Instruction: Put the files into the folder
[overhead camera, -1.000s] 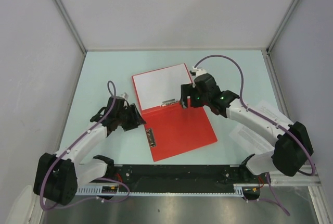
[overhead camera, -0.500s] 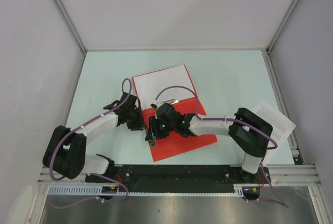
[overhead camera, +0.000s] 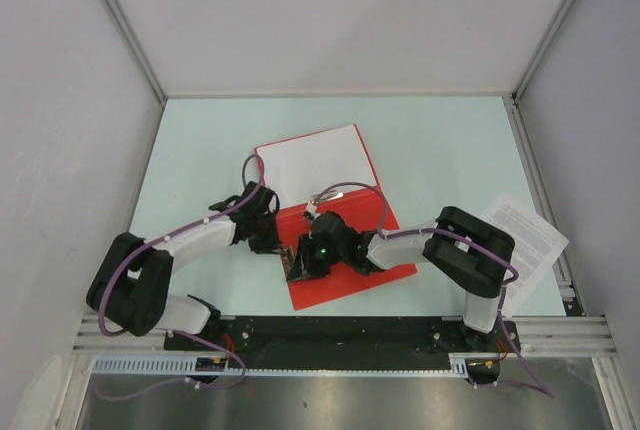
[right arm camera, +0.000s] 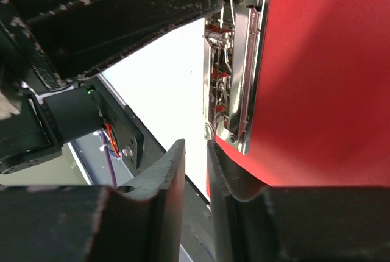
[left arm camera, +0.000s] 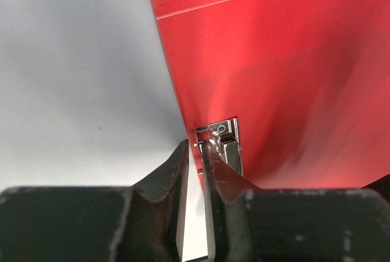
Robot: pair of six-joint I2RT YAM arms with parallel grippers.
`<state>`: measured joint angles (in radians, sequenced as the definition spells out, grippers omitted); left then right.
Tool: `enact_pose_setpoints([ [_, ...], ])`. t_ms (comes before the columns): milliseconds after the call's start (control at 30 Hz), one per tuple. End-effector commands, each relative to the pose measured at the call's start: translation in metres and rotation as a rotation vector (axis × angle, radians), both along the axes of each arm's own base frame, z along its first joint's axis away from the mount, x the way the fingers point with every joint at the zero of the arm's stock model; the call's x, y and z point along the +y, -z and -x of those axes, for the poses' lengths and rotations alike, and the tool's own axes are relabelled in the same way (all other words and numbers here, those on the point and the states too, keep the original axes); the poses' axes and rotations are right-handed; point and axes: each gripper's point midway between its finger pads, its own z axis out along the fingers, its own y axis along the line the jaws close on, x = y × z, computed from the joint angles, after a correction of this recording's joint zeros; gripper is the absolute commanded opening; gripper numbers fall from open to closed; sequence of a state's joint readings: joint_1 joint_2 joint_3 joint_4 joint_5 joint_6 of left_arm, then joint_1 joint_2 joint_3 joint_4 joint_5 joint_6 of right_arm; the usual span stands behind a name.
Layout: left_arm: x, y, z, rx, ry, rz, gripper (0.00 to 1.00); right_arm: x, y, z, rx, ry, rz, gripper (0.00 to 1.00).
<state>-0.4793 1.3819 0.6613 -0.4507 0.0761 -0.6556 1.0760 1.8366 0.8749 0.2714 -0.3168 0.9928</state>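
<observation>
Top external view has the folder (overhead camera: 345, 285) lying open on the counter (overhead camera: 200, 140), and with my left hand (left arm camera: 195, 147) and right hand (right arm camera: 194, 146) both narrow at its clip (right arm camera: 234, 61), I should work the lever gently, not dragging the folder.

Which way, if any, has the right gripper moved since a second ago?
Yes. Against the red folder, the right gripper moved toward the near-left, from its middle to the metal clip at its left edge.

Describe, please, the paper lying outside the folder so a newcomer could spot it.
Look to the right edge of the pale table, beside the right arm's elbow. A tilted white sheet with fine print lies there on bare table, unlike the white page inside the open red folder.
</observation>
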Motion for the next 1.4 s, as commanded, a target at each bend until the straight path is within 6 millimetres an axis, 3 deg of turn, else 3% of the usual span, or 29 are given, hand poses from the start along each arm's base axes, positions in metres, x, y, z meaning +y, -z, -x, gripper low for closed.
enact_pose_setpoints([
  [0,0.0,0.008,-0.002,-0.011,-0.019,-0.008,0.17,0.005,-0.006,-0.007,-0.023,0.016,-0.037,0.24],
  [200,0.003,0.011,0.001,-0.007,-0.035,-0.012,0.0,0.005,0.004,-0.005,-0.006,0.009,-0.028,0.2],
  [600,0.005,0.011,0.001,-0.017,-0.028,-0.023,0.0,-0.01,0.007,-0.012,-0.031,0.017,0.02,0.27],
  [867,0.007,0.011,0.002,-0.015,-0.025,-0.03,0.0,-0.02,0.02,-0.011,-0.013,0.028,0.049,0.29],
  [1133,0.006,0.011,0.004,-0.016,-0.03,-0.019,0.0,-0.007,0.009,-0.018,-0.004,0.027,-0.06,0.28],
  [1367,0.004,0.009,0.004,-0.02,-0.042,-0.005,0.0,-0.002,0.015,-0.013,0.03,0.012,-0.082,0.23],
])
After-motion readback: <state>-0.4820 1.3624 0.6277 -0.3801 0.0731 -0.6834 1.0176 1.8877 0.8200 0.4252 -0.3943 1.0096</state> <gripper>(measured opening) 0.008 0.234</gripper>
